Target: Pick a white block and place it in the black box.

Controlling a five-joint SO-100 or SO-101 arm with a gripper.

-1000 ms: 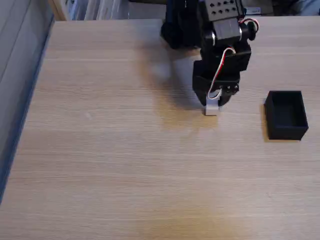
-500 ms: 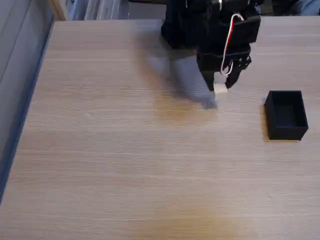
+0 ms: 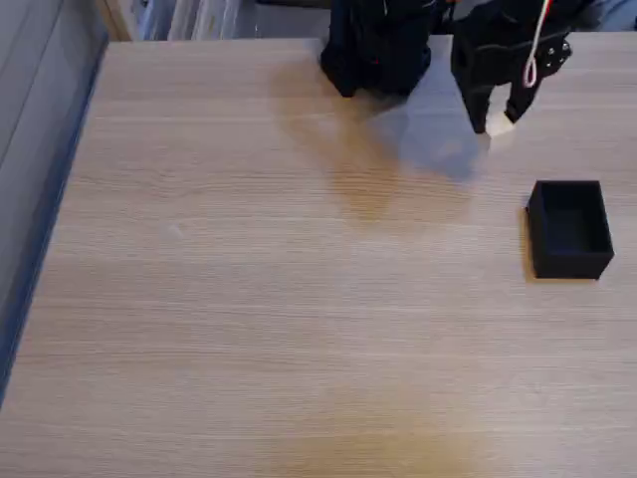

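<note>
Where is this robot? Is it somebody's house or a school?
Hard to tell; probably a hobby desk or workroom. A pale wooden table holds a small robot arm whose gripper carries a white block, near a black box.

One fixed view covers the scene. The camera stands high above the near edge of the bench (image 3: 249, 329) and looks down and forward across its wood-grain top toward the far edge, where the arm's base (image 3: 376, 50) stands. It sits at a middling distance: most of the benchtop shows, with the arm cut off by the upper border of the picture. The bench's left edge runs slantwise down the left side, with a grey surface beyond it. The black box (image 3: 569, 229) lies near the right border. Shelving shows past the far edge at upper left.
</note>
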